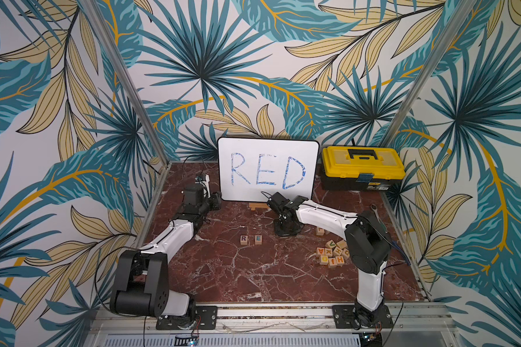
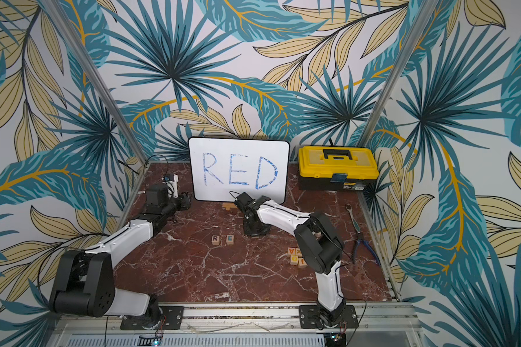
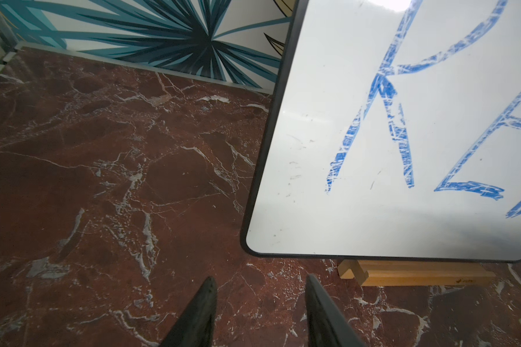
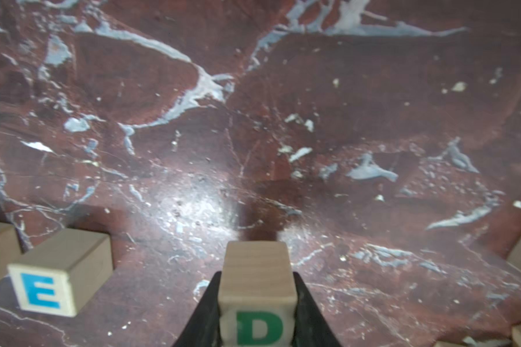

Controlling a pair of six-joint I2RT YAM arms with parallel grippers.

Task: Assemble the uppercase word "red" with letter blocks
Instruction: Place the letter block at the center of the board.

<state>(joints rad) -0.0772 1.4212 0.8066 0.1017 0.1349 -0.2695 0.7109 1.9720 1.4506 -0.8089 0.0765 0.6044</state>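
Observation:
Two letter blocks stand side by side mid-table in both top views: the R block [image 1: 243, 239] [image 2: 215, 239] and, to its right, the E block [image 1: 258, 239] [image 2: 229, 239]. My right gripper [image 1: 285, 232] [image 4: 257, 276] is low over the table a short gap right of the E block [image 4: 47, 290]. It is shut on the D block [image 4: 255, 285], whose green D faces the wrist camera. In the top views the gripper hides the D block. My left gripper [image 3: 259, 282] [image 1: 215, 199] is open and holds nothing. It is at the back by the whiteboard's lower left corner.
The whiteboard [image 1: 268, 168] with blue "RED" stands on a wooden stand [image 1: 257, 206] at the back. A yellow toolbox [image 1: 363, 168] sits back right. Several other blocks [image 1: 333, 254] lie in a pile at right. A wrench [image 2: 352, 216] and pliers [image 2: 363, 246] lie near the right edge.

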